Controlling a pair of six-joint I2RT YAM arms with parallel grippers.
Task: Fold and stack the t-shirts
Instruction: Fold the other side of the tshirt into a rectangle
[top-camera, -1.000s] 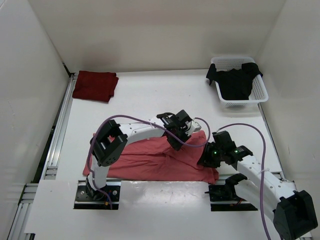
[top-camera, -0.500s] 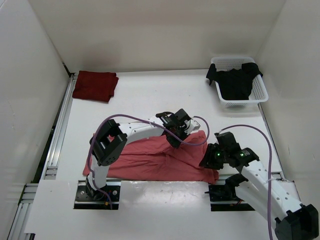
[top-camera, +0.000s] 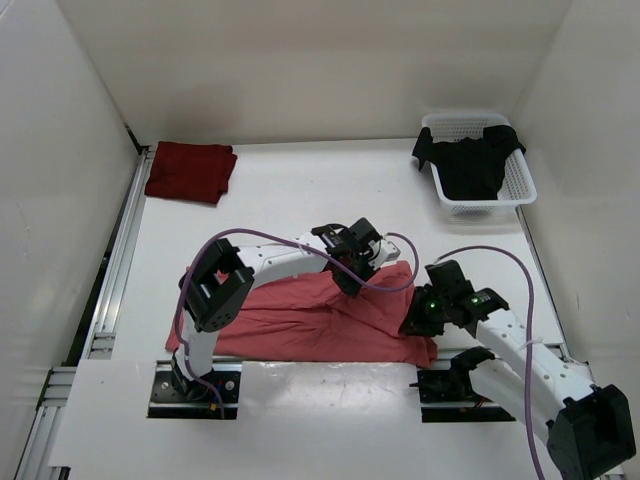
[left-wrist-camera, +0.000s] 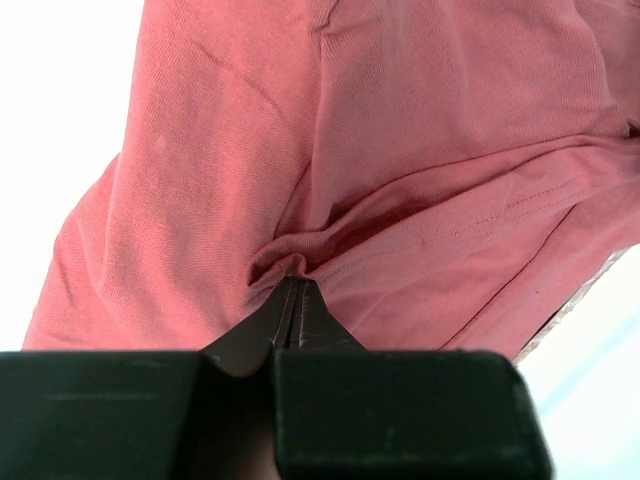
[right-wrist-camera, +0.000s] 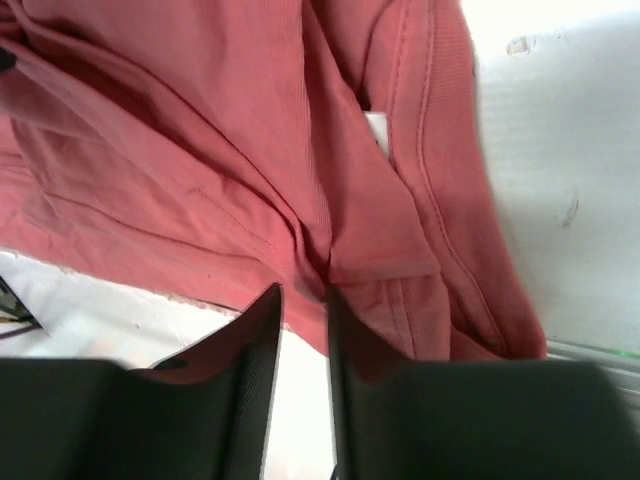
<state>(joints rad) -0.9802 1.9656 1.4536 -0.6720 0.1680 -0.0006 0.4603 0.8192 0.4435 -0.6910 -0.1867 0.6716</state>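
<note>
Left hand (left-wrist-camera: 296, 283) reaches low, pinched tight; right hand (right-wrist-camera: 303, 291), equally low, stands narrowly parted.

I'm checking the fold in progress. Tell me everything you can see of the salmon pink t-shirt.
The salmon pink t-shirt is plain, soft knit cloth with stitched hems, lying crumpled and partly folded, stretched left to right along the near edge of the table. The left gripper is shut on a small bunched fold near its far edge. The right gripper straddles a fold at its right end, fingers slightly apart; grip unclear.
</note>
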